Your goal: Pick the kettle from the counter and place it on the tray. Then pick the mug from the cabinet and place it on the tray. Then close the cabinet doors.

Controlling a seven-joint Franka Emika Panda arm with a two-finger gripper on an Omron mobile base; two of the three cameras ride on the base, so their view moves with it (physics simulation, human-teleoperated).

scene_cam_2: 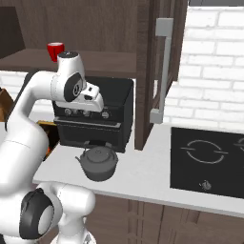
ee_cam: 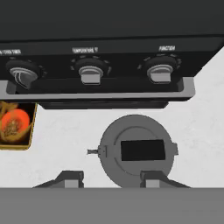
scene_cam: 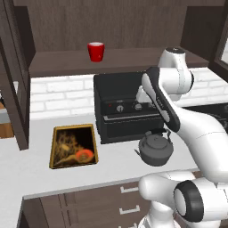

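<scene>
End effector (ee_cam: 107,178) fingers parted, empty, above the kettle (ee_cam: 136,151) on the table (ee_cam: 192,131); tray (ee_cam: 15,124) leftward

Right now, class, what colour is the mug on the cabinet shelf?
Bright red mug, clearest in the left base view.

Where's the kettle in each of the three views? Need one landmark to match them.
Left base view: kettle right of centre, on the counter, in front of the black oven.
Right base view: lower left of centre, in front of the same oven.
Hand view: seen from above, bottom centre, above the fingers.
Shared landmark: the oven's knob row, just behind the kettle.
</scene>
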